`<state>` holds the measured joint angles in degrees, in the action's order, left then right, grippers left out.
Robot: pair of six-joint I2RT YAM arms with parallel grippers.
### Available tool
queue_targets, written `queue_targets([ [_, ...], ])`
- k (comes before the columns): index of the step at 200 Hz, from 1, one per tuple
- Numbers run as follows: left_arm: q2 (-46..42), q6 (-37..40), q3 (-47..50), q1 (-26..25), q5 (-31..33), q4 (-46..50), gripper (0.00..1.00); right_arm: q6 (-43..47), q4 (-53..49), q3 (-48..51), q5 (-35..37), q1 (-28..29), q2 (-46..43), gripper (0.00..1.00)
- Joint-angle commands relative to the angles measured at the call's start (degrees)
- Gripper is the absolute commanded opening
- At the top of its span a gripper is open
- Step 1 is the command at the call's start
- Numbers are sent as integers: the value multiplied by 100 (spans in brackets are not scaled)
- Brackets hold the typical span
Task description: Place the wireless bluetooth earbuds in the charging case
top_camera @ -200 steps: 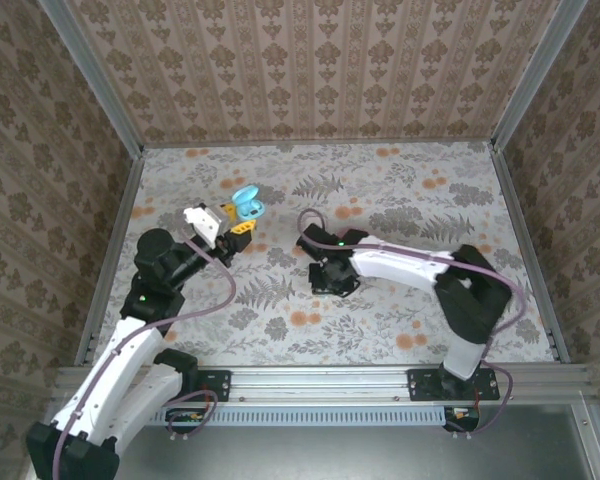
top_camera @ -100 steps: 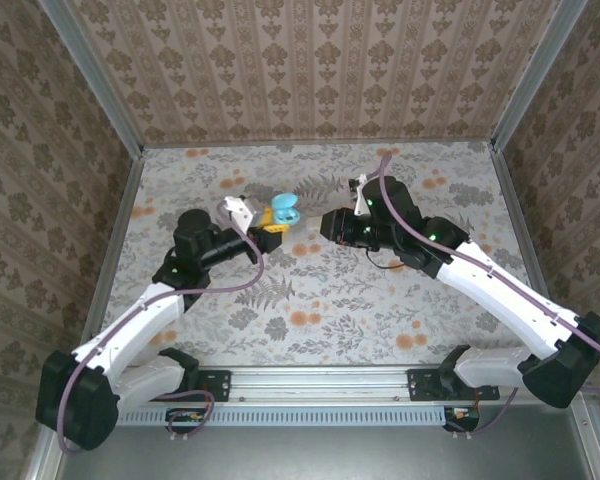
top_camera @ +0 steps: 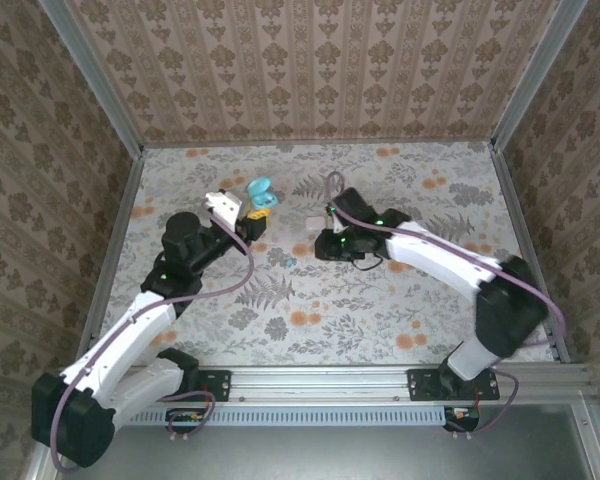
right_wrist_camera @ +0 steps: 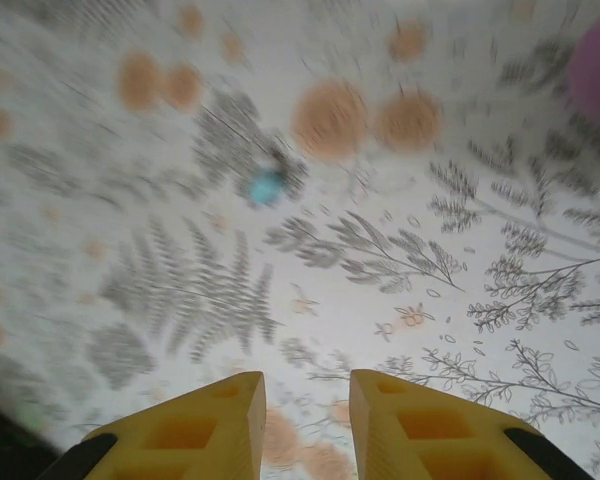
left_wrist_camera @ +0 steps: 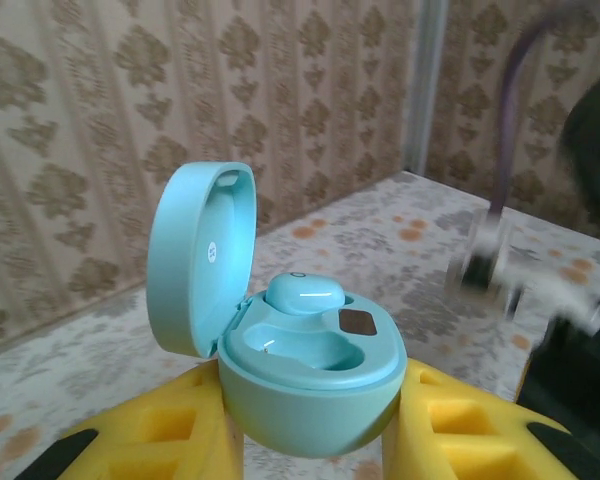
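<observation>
On the patterned table [top_camera: 380,310], between the two arms, lies the loose earbud [top_camera: 290,260]. The right wrist view shows it as a small, blurred teal dot well ahead of the fingers. A second, seated earbud [left_wrist_camera: 302,292] occupies the far socket of the charging case [left_wrist_camera: 315,375], and the near socket [left_wrist_camera: 298,350] stands vacant. The case is held clear of the table with its lid [left_wrist_camera: 200,260] swung open and upright. The left gripper [top_camera: 252,212] pinches the case body from both sides with its yellow fingers [left_wrist_camera: 155,430]. The right gripper [top_camera: 325,245] is moving well above the table and the loose earbud, its tips a little apart with nothing between them. My judgement is that you are at the pick-up step for the second bud, with the task about half done. Your next move calls for centring the right fingers over that bud, closing on it squarely, then carrying it to the vacant socket. The bud looks like smooth, glossy plastic, bean-shaped and very small, so expect it to slip or roll under an off-centre pinch. The case is rounded like a pebble, of the same glossy teal. The table print of ferns and orange blooms offers the bud clear contrast.
</observation>
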<state>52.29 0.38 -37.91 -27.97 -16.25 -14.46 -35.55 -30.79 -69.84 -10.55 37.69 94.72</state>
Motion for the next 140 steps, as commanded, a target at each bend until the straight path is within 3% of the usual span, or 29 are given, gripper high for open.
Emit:
queue_targets([
  [1, -335, 210, 91, 51, 705, 237, 34, 171, -16, -501, -382, 47, 672, 34],
  [46, -891, 340, 257, 328, 982, 453, 34, 258, -301, -2127, -595, 254, 2381, 32],
  [72, -1077, 348, 281, 545, 854, 589, 34, 286, -1129, -3109, 266, 305, 3070, 31],
  [140, -1070, 277, 321, 808, 546, 505, 35, -203, -1402, -3145, 324, 399, 3306, 34],
])
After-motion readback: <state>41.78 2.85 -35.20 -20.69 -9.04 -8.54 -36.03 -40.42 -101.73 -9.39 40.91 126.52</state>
